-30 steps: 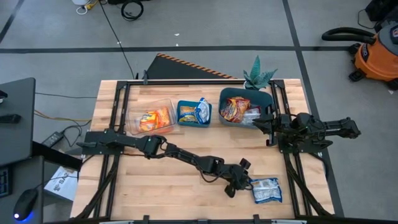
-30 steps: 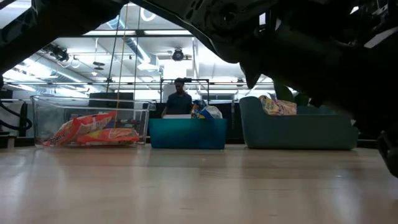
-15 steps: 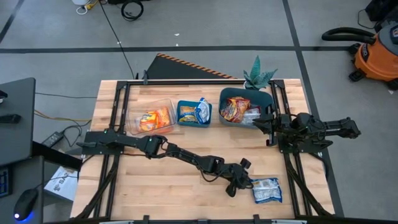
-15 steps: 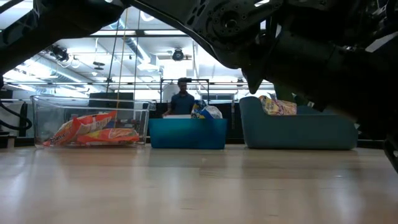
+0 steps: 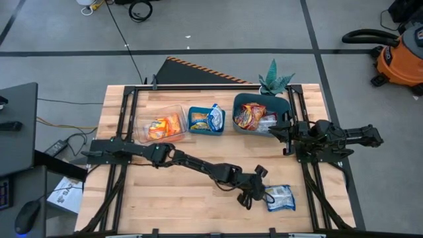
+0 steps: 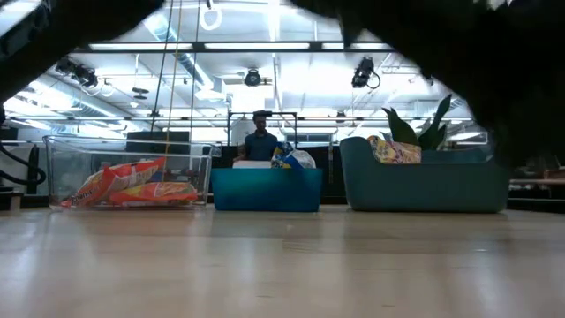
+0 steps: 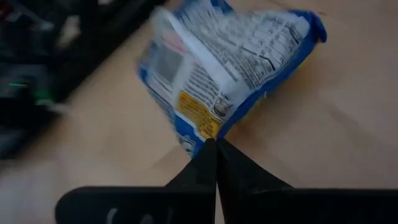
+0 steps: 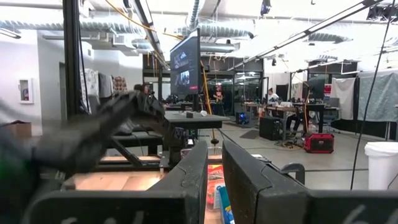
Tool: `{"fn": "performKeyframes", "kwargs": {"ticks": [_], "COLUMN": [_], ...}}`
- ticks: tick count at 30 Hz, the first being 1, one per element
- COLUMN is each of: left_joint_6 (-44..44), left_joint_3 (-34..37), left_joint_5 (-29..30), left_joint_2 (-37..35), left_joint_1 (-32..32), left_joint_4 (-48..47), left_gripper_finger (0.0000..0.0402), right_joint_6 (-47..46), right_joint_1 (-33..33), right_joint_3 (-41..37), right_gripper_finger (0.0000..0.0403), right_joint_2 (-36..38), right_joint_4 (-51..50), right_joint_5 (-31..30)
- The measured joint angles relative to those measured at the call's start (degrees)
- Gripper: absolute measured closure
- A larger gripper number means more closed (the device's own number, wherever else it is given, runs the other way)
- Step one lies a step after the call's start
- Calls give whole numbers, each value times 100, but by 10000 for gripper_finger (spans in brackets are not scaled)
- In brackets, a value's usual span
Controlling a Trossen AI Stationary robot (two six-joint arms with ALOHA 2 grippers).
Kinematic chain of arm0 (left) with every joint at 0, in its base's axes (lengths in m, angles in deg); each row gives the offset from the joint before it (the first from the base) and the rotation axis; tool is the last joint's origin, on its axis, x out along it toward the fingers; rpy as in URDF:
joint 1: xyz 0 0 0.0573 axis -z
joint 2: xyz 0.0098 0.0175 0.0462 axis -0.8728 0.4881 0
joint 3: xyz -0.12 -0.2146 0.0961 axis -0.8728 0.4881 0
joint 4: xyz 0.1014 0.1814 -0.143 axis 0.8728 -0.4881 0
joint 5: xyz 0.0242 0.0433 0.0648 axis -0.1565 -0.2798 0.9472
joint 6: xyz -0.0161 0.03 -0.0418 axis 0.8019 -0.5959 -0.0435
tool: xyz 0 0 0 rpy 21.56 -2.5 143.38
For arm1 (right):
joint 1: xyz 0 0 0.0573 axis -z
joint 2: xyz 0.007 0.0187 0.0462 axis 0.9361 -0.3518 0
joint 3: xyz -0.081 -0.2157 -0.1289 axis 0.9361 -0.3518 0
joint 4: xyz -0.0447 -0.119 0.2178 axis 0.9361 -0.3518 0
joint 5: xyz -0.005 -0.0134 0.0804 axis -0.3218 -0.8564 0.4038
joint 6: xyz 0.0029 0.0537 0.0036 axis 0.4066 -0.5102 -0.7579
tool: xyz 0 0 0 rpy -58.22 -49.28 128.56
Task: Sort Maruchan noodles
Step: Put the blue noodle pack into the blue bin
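A blue-white noodle packet (image 5: 280,197) lies near the table's front right, and my left gripper (image 5: 263,195) is shut on its left end. In the left wrist view the packet (image 7: 230,62) stretches away from the closed fingertips (image 7: 216,149). My right gripper (image 5: 280,129) hovers at the right rim of the teal bin (image 5: 239,106); its fingers (image 8: 199,168) stand a narrow gap apart with nothing between them. Orange packets (image 5: 164,124) lie in the clear bin, blue-white ones (image 5: 215,117) in the blue bin, and red ones (image 5: 250,115) in the teal bin. My left gripper pinches the packet's wrapper edge at the yellow-marked corner (image 7: 205,132) between its two fingertips. The fingers come from the table's left, slanting down. The packet stretches away from them toward the table's right, its held end raised; whether its far end rests on the wood I cannot tell.
The clear bin (image 5: 143,127), the blue bin (image 5: 195,129) and the teal bin stand in a row at the back. A potted plant (image 5: 274,80) is behind the teal bin. Bare wood (image 5: 172,198) lies at the front left. A person (image 6: 259,141) stands beyond the table.
My left gripper has shut on the blue-white packet's left end and risen a little. The packet has shifted slightly toward the table's left and far side, its held end tipped up.
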State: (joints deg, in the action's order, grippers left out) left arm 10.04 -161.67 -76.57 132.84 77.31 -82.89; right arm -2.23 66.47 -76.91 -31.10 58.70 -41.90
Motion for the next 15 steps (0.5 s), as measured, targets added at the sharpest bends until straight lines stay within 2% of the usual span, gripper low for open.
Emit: {"fn": "performKeyframes", "kwargs": {"ticks": [5,10,15], "left_joint_6": [-274,-42,330], "left_joint_3": [48,70,51], "left_joint_5": [909,1548,2571], "left_joint_2": [-889,-1474,-2083], "left_joint_1": [13,5,-18], "left_joint_4": [-1243,-2425,-3641], "left_gripper_finger": [398,400,400], "right_joint_6": [0,0,0], "right_joint_1": [2,2,0], "right_joint_3": [0,0,0], "right_gripper_finger": [348,348,348], "right_joint_2": [2,2,0], "right_joint_4": [-4,-6,-4], "right_joint_5": [0,-1,-1]}}
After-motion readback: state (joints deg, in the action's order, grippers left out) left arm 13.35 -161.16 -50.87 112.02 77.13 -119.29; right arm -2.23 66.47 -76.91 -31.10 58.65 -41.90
